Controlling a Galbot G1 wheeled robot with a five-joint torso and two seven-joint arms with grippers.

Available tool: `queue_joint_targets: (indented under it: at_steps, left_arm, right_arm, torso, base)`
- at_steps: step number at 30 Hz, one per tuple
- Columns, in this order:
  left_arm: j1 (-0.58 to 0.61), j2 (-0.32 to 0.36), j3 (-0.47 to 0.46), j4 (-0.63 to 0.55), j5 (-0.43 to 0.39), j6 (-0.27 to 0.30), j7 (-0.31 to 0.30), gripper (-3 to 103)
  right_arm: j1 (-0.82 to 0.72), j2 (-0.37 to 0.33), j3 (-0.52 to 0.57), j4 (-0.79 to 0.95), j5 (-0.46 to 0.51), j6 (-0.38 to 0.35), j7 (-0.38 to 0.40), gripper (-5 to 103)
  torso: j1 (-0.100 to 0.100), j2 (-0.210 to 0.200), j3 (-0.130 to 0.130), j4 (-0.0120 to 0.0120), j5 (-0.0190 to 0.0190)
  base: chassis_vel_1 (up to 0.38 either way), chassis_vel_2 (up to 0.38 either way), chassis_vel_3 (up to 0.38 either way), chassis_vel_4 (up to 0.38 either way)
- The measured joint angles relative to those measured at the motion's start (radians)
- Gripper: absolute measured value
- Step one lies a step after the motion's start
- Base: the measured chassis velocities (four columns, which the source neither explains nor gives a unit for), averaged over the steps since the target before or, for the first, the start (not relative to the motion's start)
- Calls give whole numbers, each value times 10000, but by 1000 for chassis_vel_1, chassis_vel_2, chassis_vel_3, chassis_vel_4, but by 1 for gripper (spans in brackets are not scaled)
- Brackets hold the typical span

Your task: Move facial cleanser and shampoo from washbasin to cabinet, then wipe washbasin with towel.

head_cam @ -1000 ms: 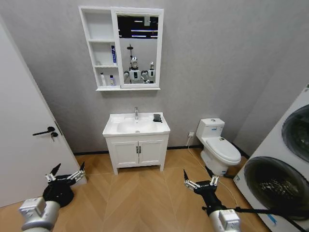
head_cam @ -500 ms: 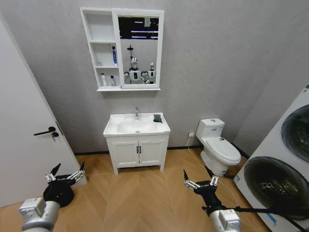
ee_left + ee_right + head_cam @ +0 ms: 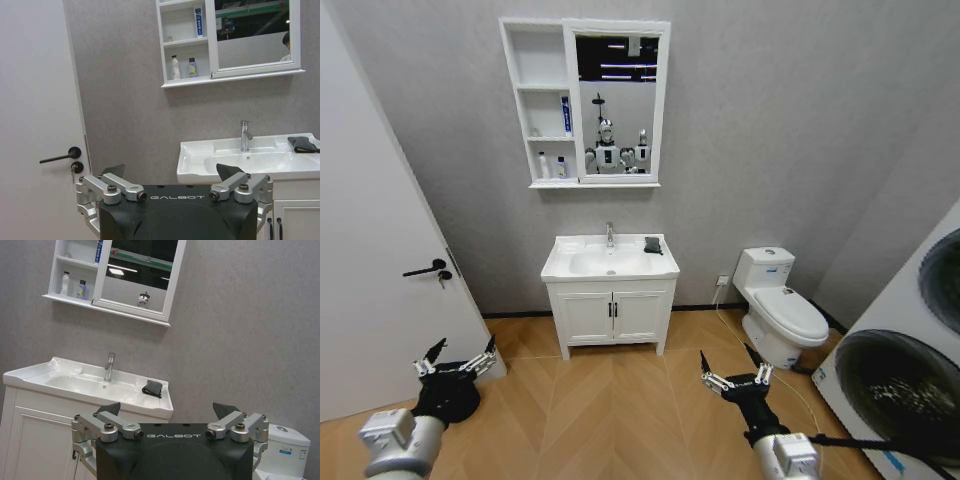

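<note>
Since a second ago the whole head view has slid: the washbasin (image 3: 610, 262), the cabinet (image 3: 584, 102) and the toilet (image 3: 782, 315) all sit a little lower and further to the robot's right in the picture, and less of the washing machine (image 3: 905, 380) shows, so it is the camera that has moved. The things keep their places relative to the washbasin.

The washbasin tops a white two-door vanity (image 3: 611, 315) against the grey wall, its long side running along the wall, the chrome tap (image 3: 610, 234) upright at the back centre. The towel (image 3: 652, 245) lies folded flat on the washbasin's rim, on the robot's right of the tap, near the back corner; which way its long axis runs cannot be told. The cabinet hangs on the wall straight above the washbasin. In its bottom compartment two small bottles (image 3: 183, 67) stand upright side by side, and in the middle compartment a blue and white tube (image 3: 198, 21) stands on end.

Both arms hang low, well short of the washbasin, above the wooden floor (image 3: 620, 410). The left gripper (image 3: 455, 359) has its fingers spread wide and holds nothing; the right gripper (image 3: 731, 369) is likewise spread wide and empty. A white door (image 3: 375, 280) with a black handle stands on the robot's left of the washbasin.
</note>
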Motion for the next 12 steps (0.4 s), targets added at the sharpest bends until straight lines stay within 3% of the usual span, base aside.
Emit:
queue_joint_targets:
  at_steps: [12]
  left_arm:
    - [0, 0, 0, 0, 0, 0, 0, 100]
  right_arm:
    - [0, 0, 0, 0, 1, -6, 4, 100]
  torso:
    - [0, 0, 0, 0, 0]
  base:
    - [0, 0, 0, 0]
